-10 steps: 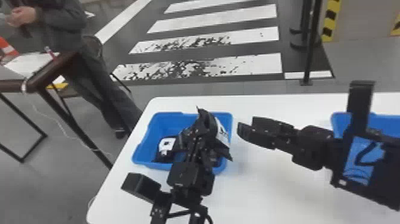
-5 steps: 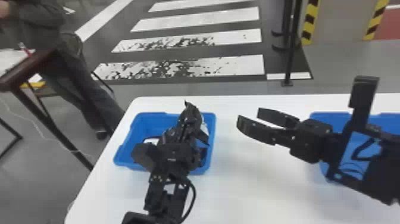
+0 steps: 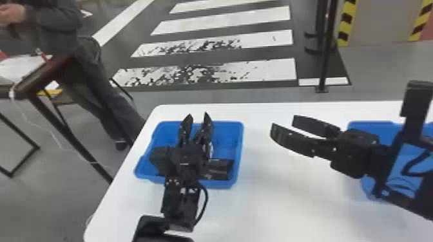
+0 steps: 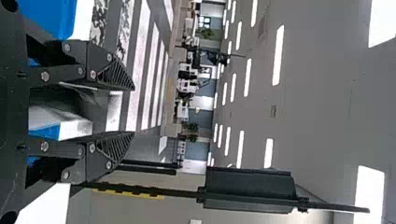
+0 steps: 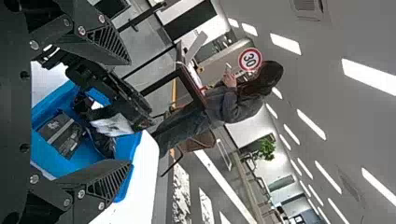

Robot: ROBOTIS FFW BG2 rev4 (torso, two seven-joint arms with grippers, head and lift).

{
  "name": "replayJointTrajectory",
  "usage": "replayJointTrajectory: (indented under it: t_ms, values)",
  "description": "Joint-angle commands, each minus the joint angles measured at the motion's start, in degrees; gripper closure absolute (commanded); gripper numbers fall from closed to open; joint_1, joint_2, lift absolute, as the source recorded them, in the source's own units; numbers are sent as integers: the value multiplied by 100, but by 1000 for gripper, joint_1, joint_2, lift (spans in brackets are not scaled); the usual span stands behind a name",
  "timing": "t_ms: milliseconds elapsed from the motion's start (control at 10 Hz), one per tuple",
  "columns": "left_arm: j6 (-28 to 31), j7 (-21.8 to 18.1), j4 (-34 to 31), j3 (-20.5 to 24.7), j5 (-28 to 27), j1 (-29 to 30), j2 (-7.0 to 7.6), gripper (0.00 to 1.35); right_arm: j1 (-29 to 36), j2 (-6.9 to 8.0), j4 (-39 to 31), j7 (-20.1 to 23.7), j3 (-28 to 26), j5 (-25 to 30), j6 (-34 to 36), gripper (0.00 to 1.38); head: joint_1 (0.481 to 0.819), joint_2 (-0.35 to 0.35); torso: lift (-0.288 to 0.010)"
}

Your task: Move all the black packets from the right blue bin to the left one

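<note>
Over the left blue bin (image 3: 227, 128), my left gripper (image 3: 198, 117) stands open. Its spread fingers (image 4: 114, 72) show in the left wrist view, where a black-and-white packet (image 4: 88, 103) appears between them; whether it touches them I cannot tell. A black packet (image 3: 220, 169) lies in the bin's near right corner. From the right wrist view, that bin holds a flat black packet (image 5: 60, 134) and a crumpled one with a white patch (image 5: 112, 126) by the left gripper. My right gripper (image 3: 283, 125) is open between the bins; its open fingertips (image 5: 130, 112) frame the left bin there.
The right blue bin (image 3: 370, 125) is partly hidden behind the right arm. Both bins stand on a white table (image 3: 264, 206), with bare tabletop between them. A person and a dark table (image 3: 45, 75) are beyond the left edge; a black post (image 3: 327, 51) stands behind.
My left gripper has opened; the packet held upright in it has dropped from its fingertips. The head view has shifted slightly. The right gripper has stayed open between the bins.
</note>
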Motion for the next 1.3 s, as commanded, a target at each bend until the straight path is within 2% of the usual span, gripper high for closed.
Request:
replayJointTrajectory:
  t_ms: [0,100,200,300,500,600,700,900,1000,1200]
  values:
    - [-617,0,-9,-107,123,151,-28,73,158,8,-10,-7,-151,58,-199,312,695,296,-140]
    - [-1067,0,-9,-301,363,278,-37,99,383,78,-95,-7,-426,367,-381,312,695,295,-140]
    - [-1335,-79,-51,-495,706,404,-45,78,707,210,-348,-15,-871,904,-578,312,695,276,-140]
    - [-1349,-334,-220,-541,1060,559,-98,78,1030,307,-545,-68,-1203,1144,-803,312,695,236,-140]
    - [-1292,-448,-1134,-438,1094,1318,-168,76,1719,421,-1051,-288,-1683,1578,-1366,314,695,142,-140]
    - [-1011,-448,-1781,-301,1060,1824,-230,75,2071,474,-1332,-367,-1877,1898,-1647,308,695,126,-140]
    - [-730,-448,-2329,-130,889,2288,-283,35,2394,535,-1515,-393,-2117,2103,-1802,308,695,108,-140]
    - [29,-448,-3159,247,192,2978,-423,-1,3097,641,-1698,-402,-2482,2298,-2153,312,695,77,-140]
    - [184,-448,-3300,350,-151,3104,-432,-1,3421,720,-1853,-411,-2631,2492,-2167,314,695,68,-140]
    - [128,-440,-3300,544,-608,3273,-555,-1,3941,869,-2415,-490,-2905,3052,-2181,314,695,37,-140]
